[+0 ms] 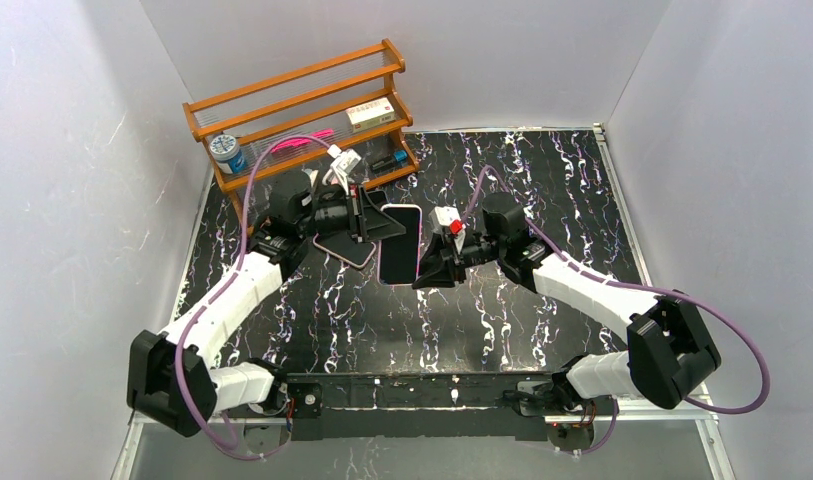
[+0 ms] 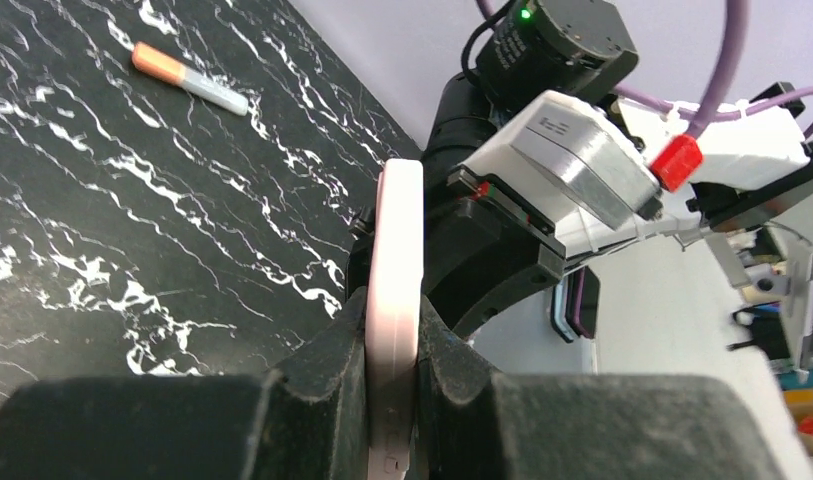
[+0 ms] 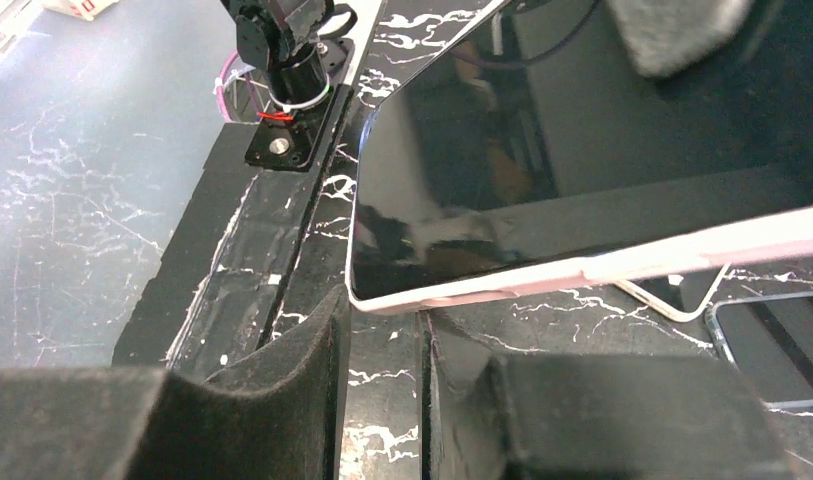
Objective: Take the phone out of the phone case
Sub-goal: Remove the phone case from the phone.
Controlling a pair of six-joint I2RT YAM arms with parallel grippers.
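Observation:
The phone has a black screen and sits in a pale pink case, held off the table at the centre. My left gripper is shut on its left long edge. In the left wrist view the pink case edge is clamped between the two fingers of the left gripper. My right gripper is at the phone's near right corner. In the right wrist view the right gripper is open with a narrow gap and holds nothing. The phone's corner hangs just beyond its fingertips, and the screen fills the upper frame.
A wooden rack with a small box and a blue-lidded can stands at the back left. A second flat phone or case lies under the left gripper. More flat devices lie to the left. An orange-capped marker lies on the marbled table.

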